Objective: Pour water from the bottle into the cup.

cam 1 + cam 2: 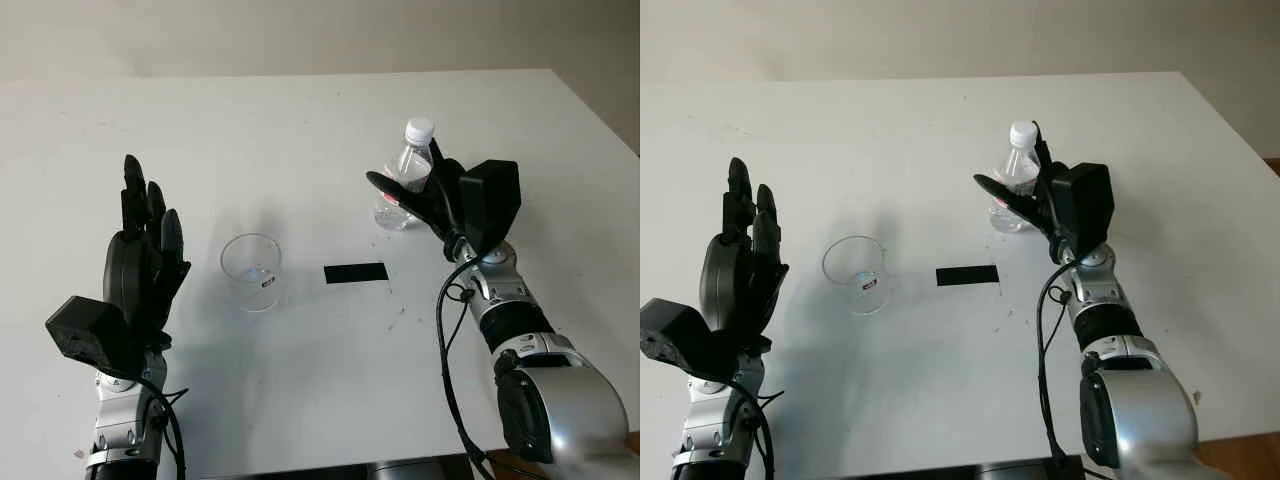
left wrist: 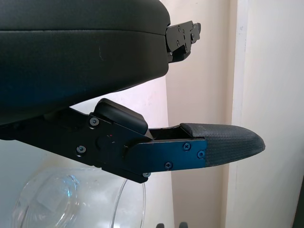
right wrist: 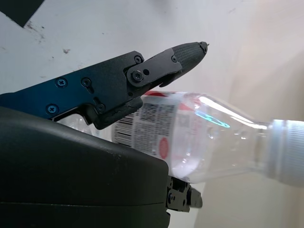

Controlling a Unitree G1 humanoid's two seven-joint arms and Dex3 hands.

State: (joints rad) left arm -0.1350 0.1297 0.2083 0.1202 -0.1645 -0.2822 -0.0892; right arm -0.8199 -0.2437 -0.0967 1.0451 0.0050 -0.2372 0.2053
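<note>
A clear plastic bottle (image 1: 419,131) with a white cap and a red label stands upright at the right middle of the white table (image 1: 300,120). My right hand (image 1: 408,178) is open around it: the thumb reaches across its front and the fingers rise behind it. In the right wrist view the bottle (image 3: 204,128) lies between a fingertip (image 3: 183,53) and the palm. A clear empty cup (image 1: 252,270) stands upright left of centre. My left hand (image 1: 145,250) is open, held upright just left of the cup, apart from it. The cup's rim (image 2: 71,199) shows below a finger (image 2: 223,145).
A black strip of tape (image 1: 355,272) lies flat on the table between cup and bottle. The table's right edge (image 1: 600,110) runs past the bottle, and its front edge is near my arms.
</note>
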